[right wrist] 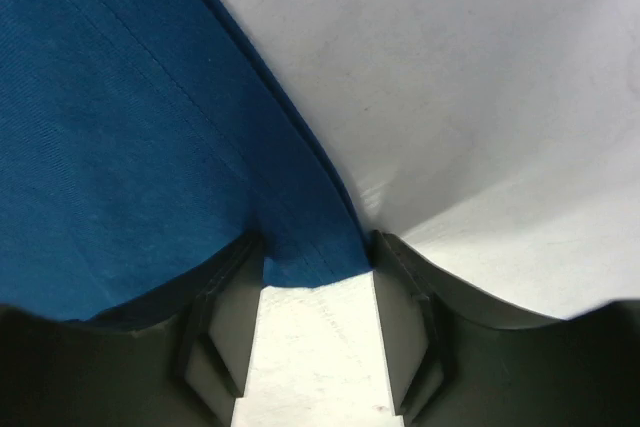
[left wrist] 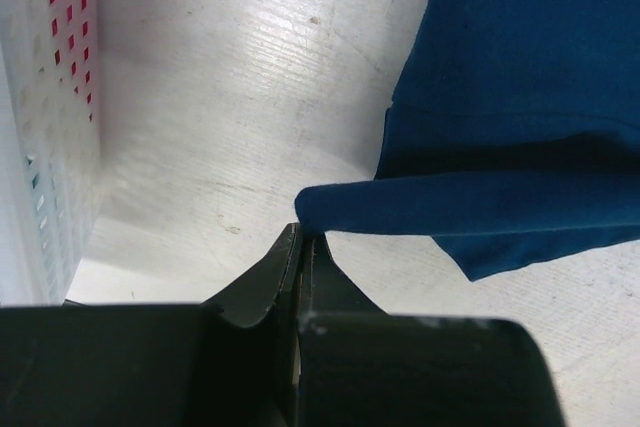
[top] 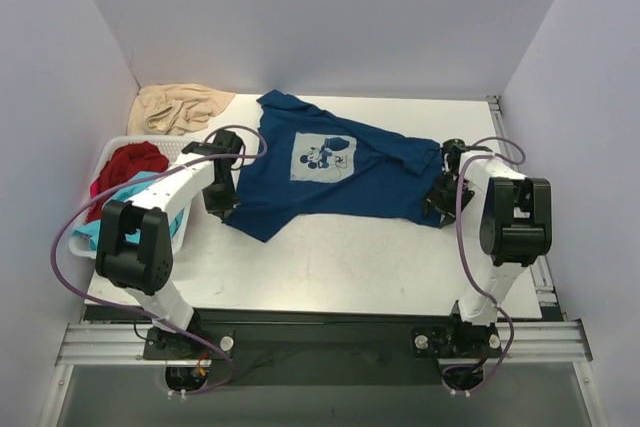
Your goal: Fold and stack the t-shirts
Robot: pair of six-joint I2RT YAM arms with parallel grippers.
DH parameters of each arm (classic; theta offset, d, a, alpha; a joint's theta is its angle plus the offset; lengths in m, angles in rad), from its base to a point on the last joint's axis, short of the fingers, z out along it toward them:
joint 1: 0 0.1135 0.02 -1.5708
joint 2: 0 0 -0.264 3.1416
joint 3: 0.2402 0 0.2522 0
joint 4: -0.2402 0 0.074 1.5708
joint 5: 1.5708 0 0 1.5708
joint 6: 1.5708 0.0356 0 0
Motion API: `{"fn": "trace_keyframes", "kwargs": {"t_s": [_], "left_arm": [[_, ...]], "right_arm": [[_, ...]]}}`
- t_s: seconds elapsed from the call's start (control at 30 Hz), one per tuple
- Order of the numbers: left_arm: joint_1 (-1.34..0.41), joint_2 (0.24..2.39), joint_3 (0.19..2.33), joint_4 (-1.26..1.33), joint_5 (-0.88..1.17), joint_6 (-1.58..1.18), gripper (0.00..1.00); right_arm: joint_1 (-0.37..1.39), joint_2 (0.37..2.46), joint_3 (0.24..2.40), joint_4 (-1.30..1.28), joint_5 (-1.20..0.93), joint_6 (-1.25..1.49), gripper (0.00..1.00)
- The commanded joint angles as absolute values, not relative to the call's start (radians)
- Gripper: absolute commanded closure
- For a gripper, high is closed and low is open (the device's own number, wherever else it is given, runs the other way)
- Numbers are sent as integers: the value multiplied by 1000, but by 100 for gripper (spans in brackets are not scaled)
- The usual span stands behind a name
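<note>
Navy t-shirt lies print up across the white surface. Left claw is pressed together, pinching a fold at the shirt's left edge. The right claw is spread, with the shirt's hem between its fingers. Red t-shirt sits in the basket.

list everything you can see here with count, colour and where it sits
navy t-shirt: 1, navy with pale blue print, spread across mid table
red t-shirt: 1, red, in the basket
turquoise t-shirt: 1, turquoise, basket's near end
basket: 1, white, table's left edge
beige cloth: 1, beige, crumpled at far left corner
table: 1, white
cables: 2, purple, one looping off each arm
left pincer: 1, black, shut on navy t-shirt's left edge
right pincer: 1, black, open, shirt's right corner between its fingers
</note>
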State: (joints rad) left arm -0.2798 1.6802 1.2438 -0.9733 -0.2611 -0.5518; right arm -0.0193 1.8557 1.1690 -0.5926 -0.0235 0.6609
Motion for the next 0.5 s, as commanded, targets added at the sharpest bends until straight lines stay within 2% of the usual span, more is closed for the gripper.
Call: {"fn": "trace_keyframes", "kwargs": {"t_s": [0.0,0.1,0.13,0.17,0.3,0.47], "left_arm": [[-270,1680,1292,-988,-262,-541,100],[-262,1678,1298,-991,-265,-541,100],[-261,1678,1299,-992,-265,-543,100],[-258,1677,1301,-991,-265,-543,100],[-247,1677,1336,-1000,-265,-540,100],[-238,1686,1482,-1022,-256,-522,100]], "right_arm": [[-40,1895,1129,-591,-71,667,61],[-57,1891,1124,-574,-78,672,79],[-60,1888,1126,-574,-80,667,95],[-60,1888,1129,-575,-77,666,100],[-58,1841,1138,-584,-61,658,100],[-29,1721,1218,-647,-14,634,100]]}}
